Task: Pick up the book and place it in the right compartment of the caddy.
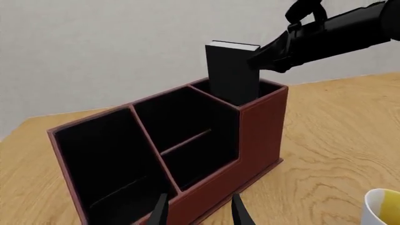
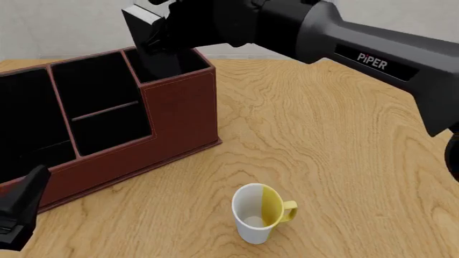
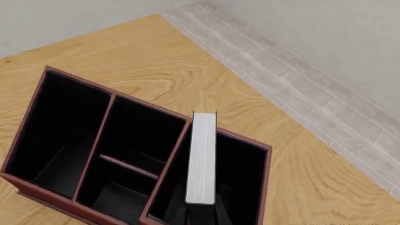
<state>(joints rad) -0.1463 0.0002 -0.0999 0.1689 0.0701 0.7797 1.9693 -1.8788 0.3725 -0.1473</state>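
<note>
The black book [image 1: 230, 70] stands upright with its lower part inside the right compartment [image 1: 265, 117] of the reddish-brown caddy [image 1: 206, 187]. My right gripper [image 1: 255, 58] is shut on the book's upper part, reaching in from the right. From the front, the book [image 2: 145, 29] sticks up above the caddy [image 2: 179, 107], with the right gripper [image 2: 163, 32] against it. The right wrist view looks down on the white page edge [image 3: 202, 159], which lies along the compartment's divider side. My left gripper [image 1: 198, 211] hangs open just in front of the caddy's low front wall, holding nothing.
A white and yellow mug [image 2: 258, 212] stands on the wooden table [image 2: 323, 150] in front of and to the right of the caddy; its rim [image 1: 381, 206] shows in the left wrist view. The left arm [image 2: 21, 215] sits at the near left. A grey wall runs behind the table.
</note>
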